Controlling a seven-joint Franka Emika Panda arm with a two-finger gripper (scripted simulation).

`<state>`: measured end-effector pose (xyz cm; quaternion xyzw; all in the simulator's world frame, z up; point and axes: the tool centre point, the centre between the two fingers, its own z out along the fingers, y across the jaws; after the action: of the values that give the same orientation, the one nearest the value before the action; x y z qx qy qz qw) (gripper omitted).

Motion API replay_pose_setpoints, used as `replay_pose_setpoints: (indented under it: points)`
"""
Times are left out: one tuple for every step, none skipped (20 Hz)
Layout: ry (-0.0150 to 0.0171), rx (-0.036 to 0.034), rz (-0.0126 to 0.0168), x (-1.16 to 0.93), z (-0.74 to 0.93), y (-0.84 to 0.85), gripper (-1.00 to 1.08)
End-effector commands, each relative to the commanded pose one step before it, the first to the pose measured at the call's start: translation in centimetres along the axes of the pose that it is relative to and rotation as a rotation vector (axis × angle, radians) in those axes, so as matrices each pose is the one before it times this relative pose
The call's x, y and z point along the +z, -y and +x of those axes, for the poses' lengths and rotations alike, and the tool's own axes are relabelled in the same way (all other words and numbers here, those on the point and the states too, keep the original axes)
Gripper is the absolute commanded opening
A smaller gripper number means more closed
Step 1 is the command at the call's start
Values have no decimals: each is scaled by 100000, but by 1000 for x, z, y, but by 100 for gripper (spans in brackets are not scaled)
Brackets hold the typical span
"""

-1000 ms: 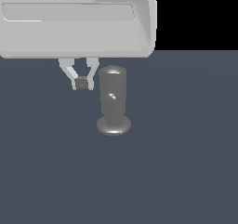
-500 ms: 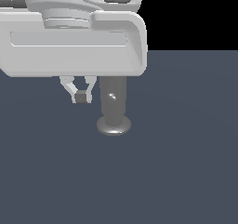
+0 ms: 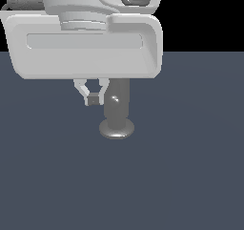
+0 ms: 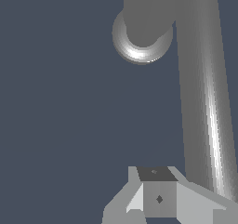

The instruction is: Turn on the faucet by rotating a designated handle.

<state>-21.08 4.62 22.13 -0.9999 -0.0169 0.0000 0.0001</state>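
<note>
The gripper (image 3: pixel 94 100) sits beside the faucet (image 3: pixel 116 110) on the exterior view's left, at the height of the upper body; its jaws are drawn narrow and hold nothing, so the turn appears not yet begun. In the wrist view the handle (image 4: pixel 201 93) runs as a long straight rod just beside the jaws, its long axis roughly level over the surface (image 3: pixel 190 176), though contact cannot be confirmed. The faucet stands upright on its disc base.
</note>
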Motion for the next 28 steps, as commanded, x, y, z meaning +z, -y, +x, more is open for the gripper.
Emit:
replay_pose_setpoints:
  points:
    - [1,35,3,3,187,-1161,-100]
    - [0,0,0,1,80,-469,-100]
    - [0,0,0,1,80,-468,-100]
    - [0,0,0,1,80,-468,-100]
    - [0,0,0,1,80,-468,-100]
    - [0,0,0,1,80,-468,-100]
    - [0,0,0,1,80,-468,-100]
    - [0,0,0,1,80,-468,-100]
    - [0,0,0,1,80,-468,-100]
    - [0,0,0,1,80,-467,-100]
    - [0,0,0,1,81,-467,-100]
    - [0,0,0,1,81,-467,-100]
    - [0,0,0,1,81,-467,-100]
    - [0,0,0,1,81,-466,-100]
    - [0,0,0,1,81,-466,-100]
    - [0,0,0,1,81,-465,-100]
    - [0,0,0,1,81,-465,-100]
    - [0,0,0,1,82,-464,-100]
    - [0,0,0,1,82,-464,-100]
    - [23,17,-63,5,86,-455,-100]
    - [0,0,0,0,82,-462,-100]
    - [0,0,0,0,82,-461,-100]
    - [0,0,0,0,83,-460,-100]
    - [0,0,0,0,83,-459,-100]
    - [0,0,0,0,83,-458,-100]
    - [0,0,0,0,83,-457,-100]
    - [0,0,0,0,84,-455,-100]
    - [0,0,0,0,84,-453,-100]
